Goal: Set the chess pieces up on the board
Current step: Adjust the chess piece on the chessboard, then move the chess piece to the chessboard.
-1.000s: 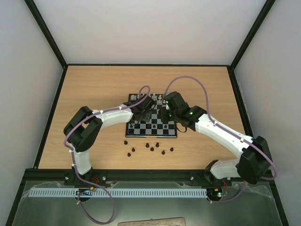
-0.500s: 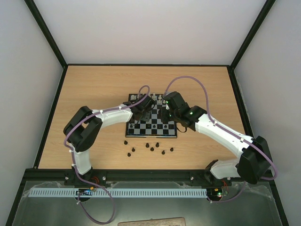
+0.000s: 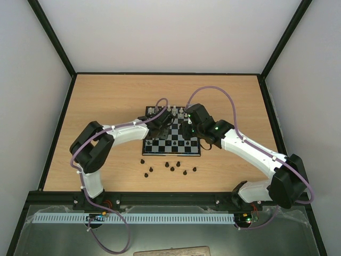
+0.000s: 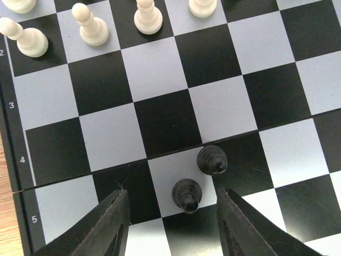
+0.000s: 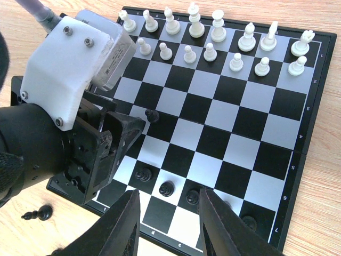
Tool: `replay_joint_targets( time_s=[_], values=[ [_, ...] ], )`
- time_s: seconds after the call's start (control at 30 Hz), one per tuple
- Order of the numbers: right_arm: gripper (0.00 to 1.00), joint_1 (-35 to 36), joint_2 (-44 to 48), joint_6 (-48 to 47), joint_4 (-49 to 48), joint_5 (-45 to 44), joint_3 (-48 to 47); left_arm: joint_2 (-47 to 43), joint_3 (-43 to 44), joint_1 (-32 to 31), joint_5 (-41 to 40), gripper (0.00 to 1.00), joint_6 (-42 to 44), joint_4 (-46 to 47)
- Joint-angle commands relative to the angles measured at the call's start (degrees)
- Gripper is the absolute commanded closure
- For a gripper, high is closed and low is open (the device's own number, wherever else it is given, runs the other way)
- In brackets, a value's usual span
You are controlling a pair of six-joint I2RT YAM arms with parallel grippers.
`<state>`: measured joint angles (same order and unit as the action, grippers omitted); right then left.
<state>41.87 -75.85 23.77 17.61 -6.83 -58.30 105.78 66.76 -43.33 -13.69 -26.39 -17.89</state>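
Note:
The board (image 3: 171,154) lies mid-table, with white pieces on its far rows. My left gripper (image 4: 171,195) hangs open over it. A black pawn (image 4: 186,194) stands free between its fingers, and a second black pawn (image 4: 212,159) stands just beyond. From above, the left gripper (image 3: 163,124) is over the board's left half and the right gripper (image 3: 187,129) over its right half. My right gripper (image 5: 169,193) is open above a row of black pawns (image 5: 167,188) near the board's (image 5: 315,90) near edge. Several black chess pieces (image 3: 172,168) lie loose on the table in front of the board.
White pawns (image 4: 90,26) stand in the second row, white back-row pieces (image 5: 196,21) behind them. The left gripper's body (image 5: 80,106) fills the left of the right wrist view, close to a black pawn (image 5: 152,115). One loose black piece (image 5: 37,213) lies off the board's corner.
My left gripper's jaws have spread apart, letting go of the black pawn that now stands on the board between them. The right arm has not moved.

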Motion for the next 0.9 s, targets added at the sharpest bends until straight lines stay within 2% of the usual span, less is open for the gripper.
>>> replay_joint_targets(
  time_s=[0.0,0.2,0.63,0.87],
  values=[
    [0.69,-0.1,-0.4,-0.4,-0.1,0.1,0.5,-3.2,-0.8,-0.1,-0.2,0.52,-0.2,-1.3],
    [0.69,-0.1,-0.3,-0.5,-0.1,0.1,0.6,-3.7,-0.8,-0.2,-0.4,0.55,-0.1,-1.4],
    [0.69,-0.1,-0.1,-0.5,-0.1,0.2,0.6,-0.4,0.1,-0.1,-0.4,0.73,0.0,-1.1],
    [0.69,-0.1,0.0,-0.5,-0.1,0.3,0.7,0.8,0.7,-0.1,0.2,0.73,0.0,-0.9]
  ],
)
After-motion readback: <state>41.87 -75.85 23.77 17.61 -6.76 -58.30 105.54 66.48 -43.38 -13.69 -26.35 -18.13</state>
